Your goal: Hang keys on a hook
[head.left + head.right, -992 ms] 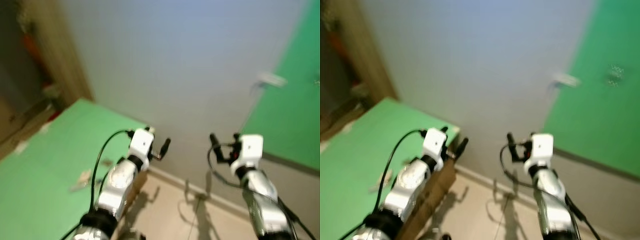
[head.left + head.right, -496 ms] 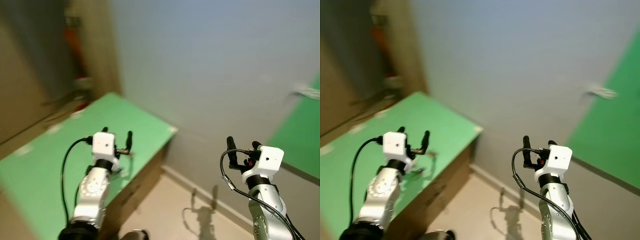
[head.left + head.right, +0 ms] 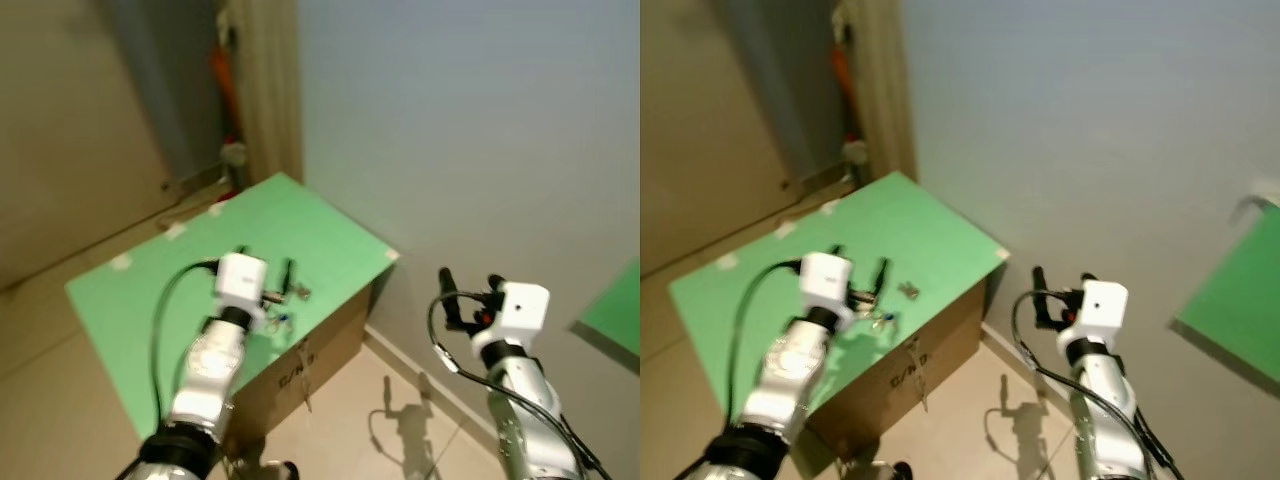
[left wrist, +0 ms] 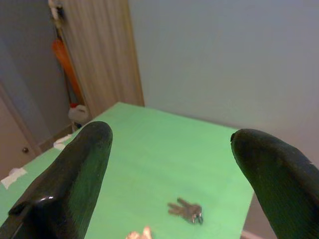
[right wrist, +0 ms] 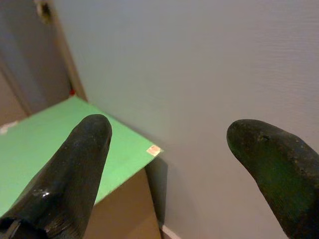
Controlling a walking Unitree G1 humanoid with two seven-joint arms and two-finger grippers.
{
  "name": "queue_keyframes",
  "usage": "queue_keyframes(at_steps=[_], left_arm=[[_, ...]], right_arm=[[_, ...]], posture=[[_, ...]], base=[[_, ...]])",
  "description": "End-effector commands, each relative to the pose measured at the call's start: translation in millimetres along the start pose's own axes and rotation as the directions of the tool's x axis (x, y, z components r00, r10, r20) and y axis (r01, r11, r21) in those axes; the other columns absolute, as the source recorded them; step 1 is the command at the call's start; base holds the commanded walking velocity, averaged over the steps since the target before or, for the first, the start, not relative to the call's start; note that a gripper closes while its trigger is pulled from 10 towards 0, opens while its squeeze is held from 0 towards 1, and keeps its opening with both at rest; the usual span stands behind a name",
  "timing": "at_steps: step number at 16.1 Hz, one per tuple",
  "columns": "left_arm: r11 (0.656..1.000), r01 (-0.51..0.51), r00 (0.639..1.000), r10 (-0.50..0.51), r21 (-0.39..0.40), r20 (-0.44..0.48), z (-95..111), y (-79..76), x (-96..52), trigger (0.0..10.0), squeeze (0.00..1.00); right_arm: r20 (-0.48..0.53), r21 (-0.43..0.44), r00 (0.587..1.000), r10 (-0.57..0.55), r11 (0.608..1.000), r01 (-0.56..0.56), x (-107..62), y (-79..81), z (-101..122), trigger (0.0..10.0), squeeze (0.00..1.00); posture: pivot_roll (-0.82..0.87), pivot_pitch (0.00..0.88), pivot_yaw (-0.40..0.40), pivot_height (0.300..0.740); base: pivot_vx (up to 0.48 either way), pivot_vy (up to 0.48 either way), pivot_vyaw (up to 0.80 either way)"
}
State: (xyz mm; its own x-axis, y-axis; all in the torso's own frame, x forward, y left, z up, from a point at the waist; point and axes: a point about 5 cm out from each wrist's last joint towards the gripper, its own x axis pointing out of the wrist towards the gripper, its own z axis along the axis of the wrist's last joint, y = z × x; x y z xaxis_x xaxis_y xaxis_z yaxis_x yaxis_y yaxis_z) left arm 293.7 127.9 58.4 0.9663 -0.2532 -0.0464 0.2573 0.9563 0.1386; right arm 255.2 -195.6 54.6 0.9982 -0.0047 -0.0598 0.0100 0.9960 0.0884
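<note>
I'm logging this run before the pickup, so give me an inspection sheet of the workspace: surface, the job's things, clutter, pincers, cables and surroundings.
Surface: green top on a cardboard box standing against a pale wall.
Job's things: keys lie flat on the green top, ungripped; hook: white, partly in view on the green panel at the right edge.
Clutter: a second bunch of keys, with a blue piece, beside the first; white tape pieces at the far edge.
Pincers: left pincer open, held above the keys; right pincer open, off the box, facing the wall.
Cables: a black cable loops along the left arm, another by the right wrist.
Surroundings: wooden door frame, an orange item leaning by it, a second green panel to the right.
</note>
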Motion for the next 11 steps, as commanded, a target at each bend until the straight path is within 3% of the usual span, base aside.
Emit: queue_keyframes(at_steps=[1, 11], left_arm=[[1.000, -0.008, 1.000, 0.008, 0.025, -0.011, -2, 5.0, -1.5, 10.0, 0.00], [0.996, 0.073, 0.997, -0.072, 0.058, -0.010, -2, -12.7, 3.0, 10.0, 0.00]], right_arm=[[-0.003, 0.002, 1.000, 0.031, 1.000, -0.031, 1.9, 6.9, 0, 10.0, 0.00], [-0.052, -0.055, 0.994, 0.093, 0.994, -0.096, 2.1, 12.4, -7, 10.0, 0.00]], posture=[[-0.09, 0.025, 0.020, 0.740], [-0.10, 0.000, 0.023, 0.740]], base=[[0.000, 0.000, 0.53], [0.000, 0.000, 0.54]])
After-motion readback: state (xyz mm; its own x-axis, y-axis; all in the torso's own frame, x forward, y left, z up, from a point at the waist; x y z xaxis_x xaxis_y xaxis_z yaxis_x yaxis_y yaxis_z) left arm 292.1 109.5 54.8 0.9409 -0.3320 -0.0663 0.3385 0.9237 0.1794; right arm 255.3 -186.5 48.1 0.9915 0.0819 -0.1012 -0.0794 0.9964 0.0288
